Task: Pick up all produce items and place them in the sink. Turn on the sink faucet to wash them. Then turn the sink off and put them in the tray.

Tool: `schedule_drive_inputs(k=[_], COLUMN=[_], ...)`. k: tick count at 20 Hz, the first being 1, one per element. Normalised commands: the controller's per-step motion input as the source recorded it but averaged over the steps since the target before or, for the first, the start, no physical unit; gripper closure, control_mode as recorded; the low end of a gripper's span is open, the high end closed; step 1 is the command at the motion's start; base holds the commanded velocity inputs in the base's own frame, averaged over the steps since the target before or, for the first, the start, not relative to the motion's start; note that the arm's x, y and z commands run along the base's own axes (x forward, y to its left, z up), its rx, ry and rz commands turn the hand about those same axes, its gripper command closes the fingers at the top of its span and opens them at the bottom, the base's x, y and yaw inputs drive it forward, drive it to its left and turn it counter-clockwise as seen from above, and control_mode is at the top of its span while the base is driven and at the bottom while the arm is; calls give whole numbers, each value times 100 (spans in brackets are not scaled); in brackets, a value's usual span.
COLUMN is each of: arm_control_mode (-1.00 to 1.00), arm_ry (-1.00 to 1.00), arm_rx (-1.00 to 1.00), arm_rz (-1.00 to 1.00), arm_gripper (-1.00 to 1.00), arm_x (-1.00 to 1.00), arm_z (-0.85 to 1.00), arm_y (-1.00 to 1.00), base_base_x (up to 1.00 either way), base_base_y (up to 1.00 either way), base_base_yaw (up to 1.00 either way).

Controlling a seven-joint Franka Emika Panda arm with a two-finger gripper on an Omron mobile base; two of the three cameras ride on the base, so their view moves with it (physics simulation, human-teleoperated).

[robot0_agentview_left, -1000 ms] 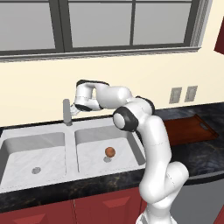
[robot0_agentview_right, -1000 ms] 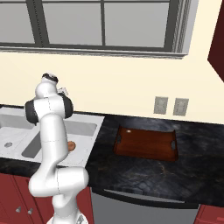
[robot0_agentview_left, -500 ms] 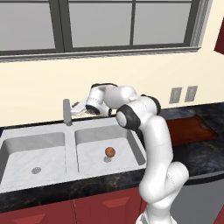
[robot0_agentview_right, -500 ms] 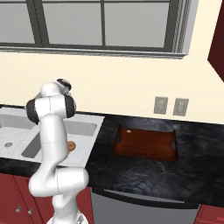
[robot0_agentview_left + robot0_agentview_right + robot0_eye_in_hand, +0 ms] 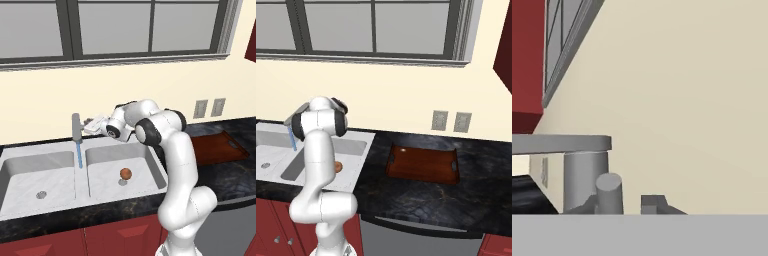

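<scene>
Gripper (image 5: 91, 123) beside sink faucet (image 5: 76, 129), seemingly at its lever, finger spread unclear, blue water stream (image 5: 80, 155) running

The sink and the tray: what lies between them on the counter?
In the right base view, a bare stretch of dark counter lies between the sink and the tray. Nothing rests on it.
</scene>
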Motion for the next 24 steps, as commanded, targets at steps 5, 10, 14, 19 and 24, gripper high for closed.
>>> schedule_drive_inputs(k=[5, 10, 14, 19, 24], arm_control_mode=[-100, -100, -100, -100, -100], arm_ry=[15, 4, 0, 0, 0], arm_rx=[-3, -7, -7, -8, -9], arm_rz=[0, 8, 9, 11, 11], arm_gripper=[100, 100, 100, 100, 100], arm_x=[31, 37, 27, 31, 28], arm_z=[22, 30, 38, 47, 31], arm_y=[1, 21, 44, 59, 48], base_base_x=[0, 0, 0, 0, 0], base_base_y=[0, 0, 0, 0, 0], base_base_yaw=[0, 0, 0, 0, 0])
